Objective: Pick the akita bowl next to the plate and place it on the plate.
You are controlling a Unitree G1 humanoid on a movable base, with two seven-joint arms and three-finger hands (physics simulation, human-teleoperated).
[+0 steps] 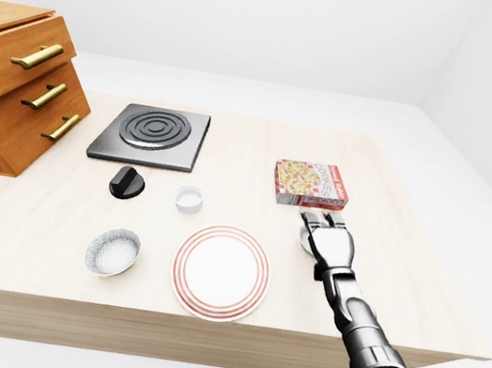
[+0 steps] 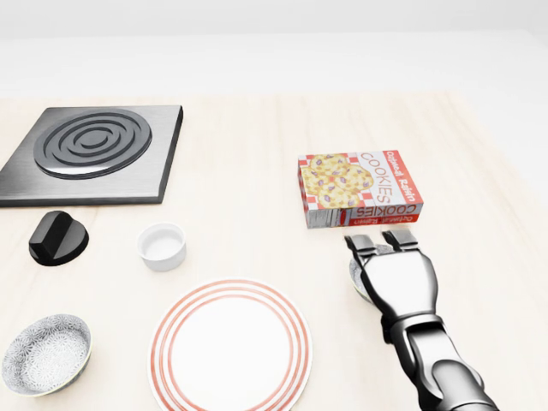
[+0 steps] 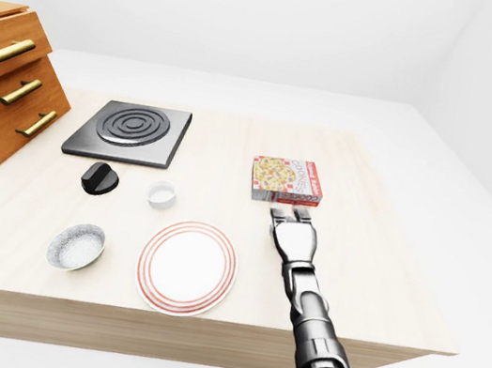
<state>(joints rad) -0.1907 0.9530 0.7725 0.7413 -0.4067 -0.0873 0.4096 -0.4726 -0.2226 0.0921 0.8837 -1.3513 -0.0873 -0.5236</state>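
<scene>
Wooden table, right hand over akita bowl

Plate, red-ringed, sits on the table. Left of plate, apart: patterned bowl. Up-left of plate: small white cup; farther left, black knob; higher still, dark burner slab. Up-right of plate: cookie box. Right of plate: right hand, palm down, fingers bent at the tips; whatever lies beneath is hidden. Far up-left of plate: wooden drawers.

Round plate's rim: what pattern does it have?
Red concentric rings on the round white plate, clearest in head view.
</scene>
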